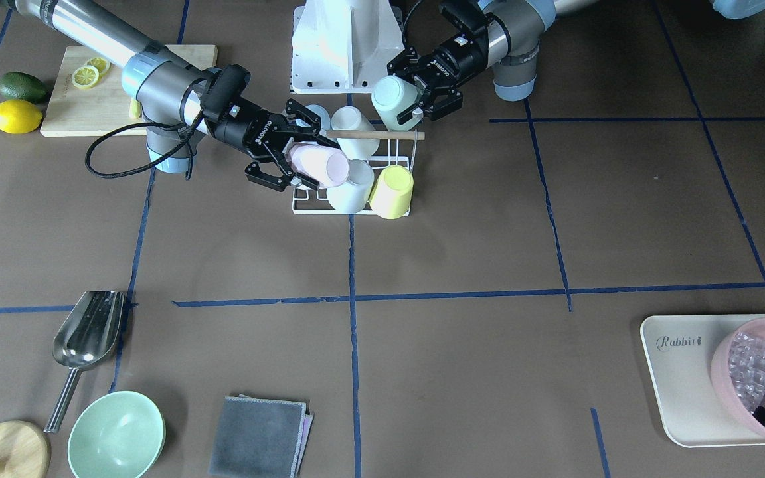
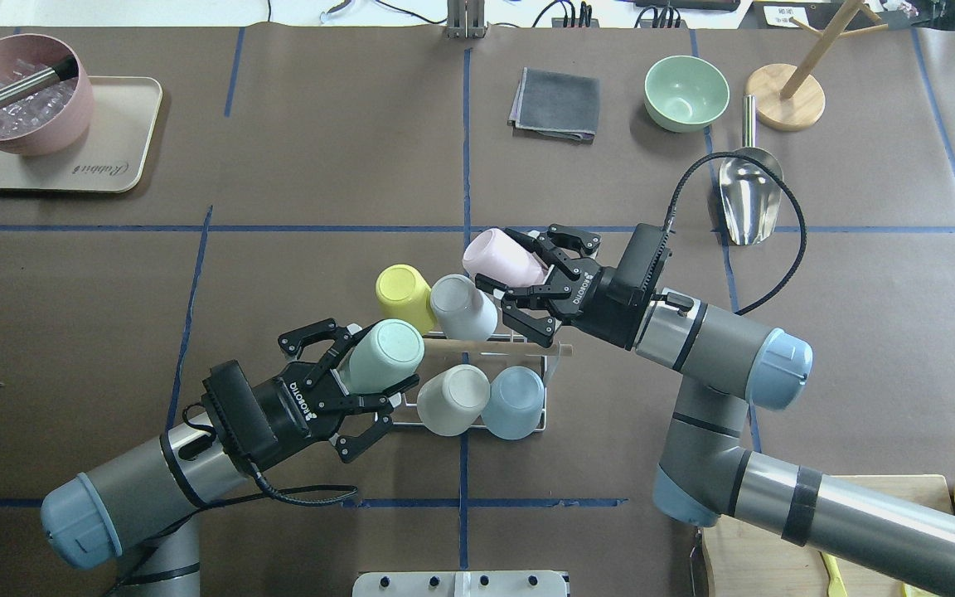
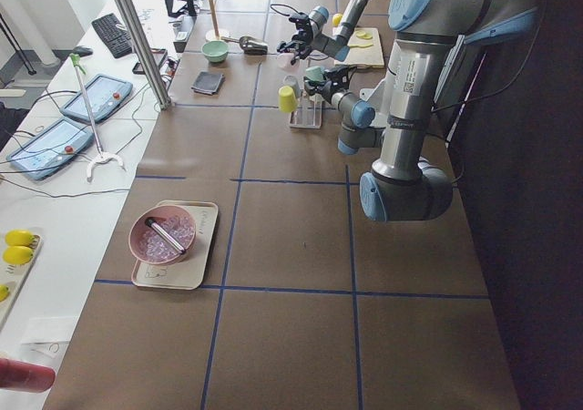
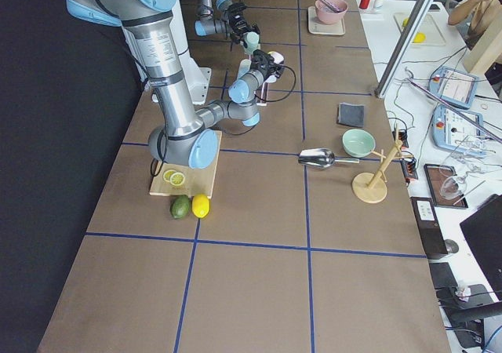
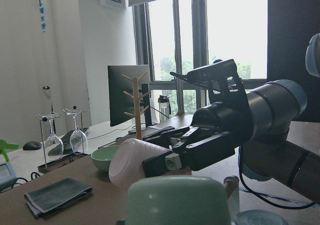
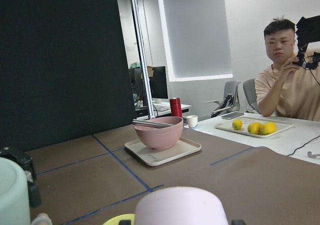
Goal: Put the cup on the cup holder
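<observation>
The cup holder, a white wire rack (image 2: 540, 424) with a wooden rod handle (image 2: 494, 348), stands mid-table; it also shows in the front view (image 1: 303, 207). It holds a yellow cup (image 2: 403, 292), two white cups (image 2: 462, 305) and a blue cup (image 2: 516, 401), all upside down. My left gripper (image 2: 366, 369) is shut on a mint green cup (image 2: 380, 356), held tilted over the rack's near left corner. My right gripper (image 2: 519, 265) is shut on a pink cup (image 2: 501, 257), held tilted at the rack's far right side. The front view shows the mint cup (image 1: 394, 99) and pink cup (image 1: 319, 164).
A metal scoop (image 2: 747, 199), green bowl (image 2: 686, 91), grey cloth (image 2: 555, 104) and wooden stand (image 2: 786, 106) lie far right. A tray (image 2: 125, 162) with a pink bowl (image 2: 21, 104) sits far left. A cutting board (image 1: 123, 79), lemon (image 1: 16, 116) and avocado (image 1: 22, 86) lie near my right arm's base.
</observation>
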You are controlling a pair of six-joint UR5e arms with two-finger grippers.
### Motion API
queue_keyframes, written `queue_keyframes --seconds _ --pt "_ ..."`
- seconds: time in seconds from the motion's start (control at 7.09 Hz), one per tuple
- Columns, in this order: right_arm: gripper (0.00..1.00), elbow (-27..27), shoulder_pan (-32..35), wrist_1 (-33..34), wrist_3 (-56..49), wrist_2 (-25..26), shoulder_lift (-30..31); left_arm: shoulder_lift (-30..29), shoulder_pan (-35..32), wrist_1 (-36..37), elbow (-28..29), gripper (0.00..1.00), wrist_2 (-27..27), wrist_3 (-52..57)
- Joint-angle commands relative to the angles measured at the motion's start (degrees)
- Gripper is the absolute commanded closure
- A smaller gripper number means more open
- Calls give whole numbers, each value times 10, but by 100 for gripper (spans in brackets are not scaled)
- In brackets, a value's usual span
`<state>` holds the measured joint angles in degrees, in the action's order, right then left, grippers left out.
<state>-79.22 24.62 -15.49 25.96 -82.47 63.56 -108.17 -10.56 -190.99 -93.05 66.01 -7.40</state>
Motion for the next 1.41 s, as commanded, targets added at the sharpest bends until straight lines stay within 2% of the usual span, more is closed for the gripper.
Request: queue_keyframes --seconds 0.0,0.14,0.28,0.42,0.56,1.27 --pt "97 -1 -6 -1 0 0 3 -6 2 0 20 93 0 -12" --pt "96 -6 -20 -1 -1 1 3 -6 2 0 21 93 0 -12" --pt "96 -5 -24 -3 -2 1 3 -6 0 -1 20 87 -1 -12" --pt "95 -7 -20 -4 -4 1 4 -5 -3 -1 18 35 -1 -11" --pt "94 -9 -2 -6 -4 0 5 -5 -5 -3 14 0 -1 -11" --pt "90 -3 -5 -20 -3 -1 4 -4 -10 -27 10 0 -1 -21"
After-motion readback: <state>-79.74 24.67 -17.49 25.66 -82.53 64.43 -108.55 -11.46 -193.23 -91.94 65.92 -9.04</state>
